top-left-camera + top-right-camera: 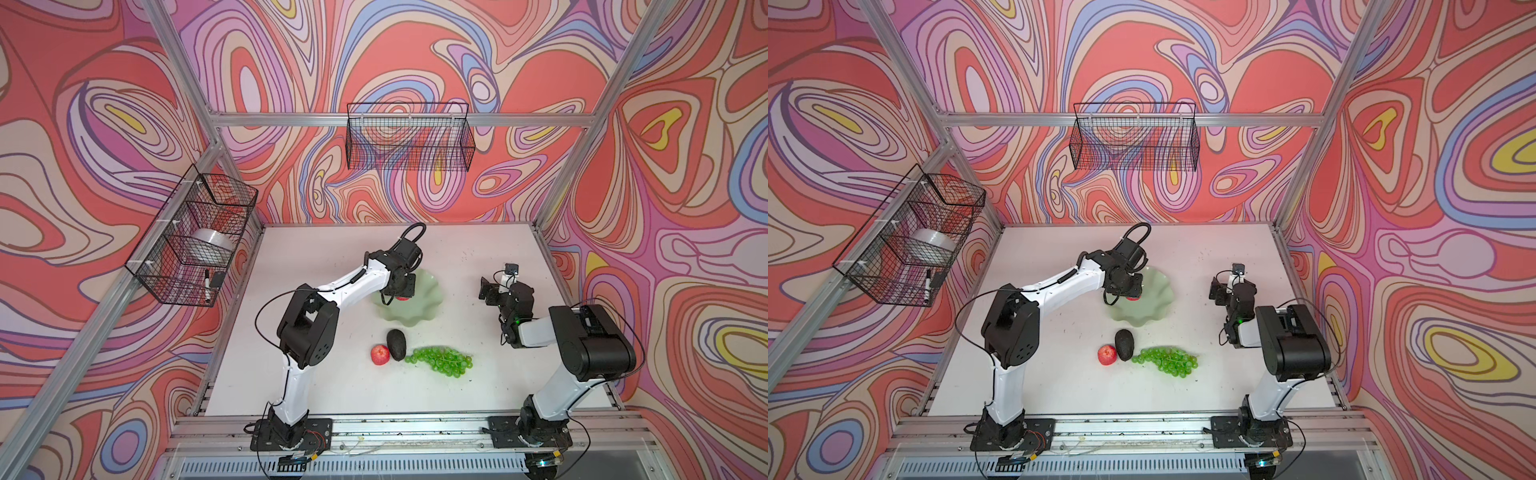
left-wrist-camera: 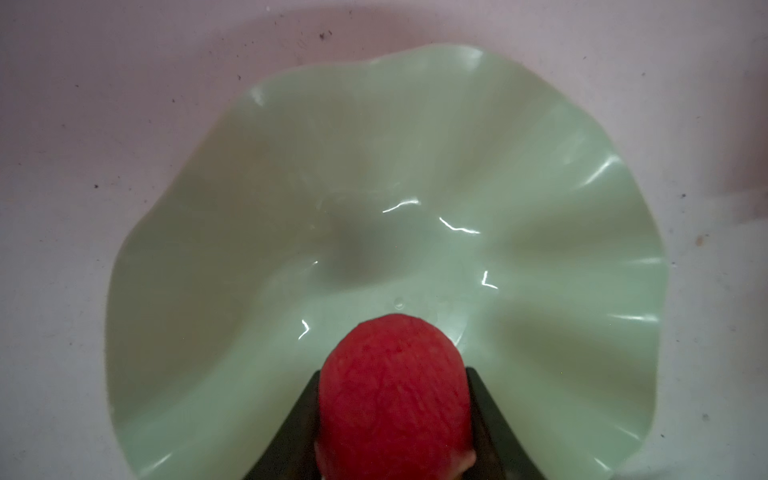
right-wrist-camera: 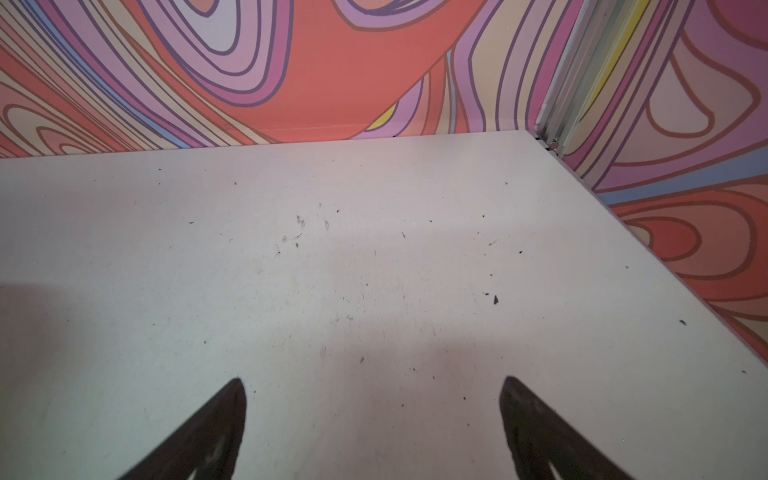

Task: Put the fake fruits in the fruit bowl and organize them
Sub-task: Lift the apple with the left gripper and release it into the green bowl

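Top views: left gripper sits over the fruit bowl with a red apple pinched in it — judged the drop-off step — while the second apple, avocado and grapes lie in a row on the table just in front of the bowl, none inside. Left wrist: fingers pressed on the apple's flanks, fruit over the bowl's hollow centre, so a release should settle it there rather than on the sloping rim. Right wrist: right gripper spread wide, holding nothing, over bare table, parked clear of the bowl.
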You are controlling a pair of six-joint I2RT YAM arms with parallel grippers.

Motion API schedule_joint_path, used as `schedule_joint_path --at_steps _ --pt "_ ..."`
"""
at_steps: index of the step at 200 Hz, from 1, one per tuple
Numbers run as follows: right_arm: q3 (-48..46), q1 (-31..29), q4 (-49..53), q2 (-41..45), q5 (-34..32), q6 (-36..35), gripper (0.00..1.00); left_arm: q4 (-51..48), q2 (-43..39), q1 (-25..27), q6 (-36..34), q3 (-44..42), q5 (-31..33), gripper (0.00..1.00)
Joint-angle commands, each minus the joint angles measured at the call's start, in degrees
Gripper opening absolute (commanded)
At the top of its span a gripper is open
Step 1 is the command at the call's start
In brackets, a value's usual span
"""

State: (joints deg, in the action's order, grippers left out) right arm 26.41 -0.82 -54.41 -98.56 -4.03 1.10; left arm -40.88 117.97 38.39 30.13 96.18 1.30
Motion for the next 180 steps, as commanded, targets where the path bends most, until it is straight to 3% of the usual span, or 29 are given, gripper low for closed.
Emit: schedule_joint_path --at_steps 1,50,100,139,180 --pt "0.6 0.2 -0.1 0.5 -0.1 -0.1 0.98 -1.7 2.7 0.0 0.8 3.4 3.9 0.36" --pt "0.6 0.2 -0.1 0.4 -0.1 -0.1 0.98 -3.1 7.2 0.1 1.5 5.7 4.3 0.41" --pt "0.6 0.2 -0.1 0.4 -0.1 -0.2 0.98 -3.1 5.0 0.3 3.0 4.2 3.0 0.61" --pt "0.6 0.3 -0.1 0.4 -0.1 -0.2 0.98 2.4 -4.3 0.3 4.5 -2.5 1.2 0.75" --pt "0.6 0.2 -0.1 0.4 -0.1 -0.2 0.98 -1.0 -20.1 0.3 1.0 -11.4 2.9 0.80"
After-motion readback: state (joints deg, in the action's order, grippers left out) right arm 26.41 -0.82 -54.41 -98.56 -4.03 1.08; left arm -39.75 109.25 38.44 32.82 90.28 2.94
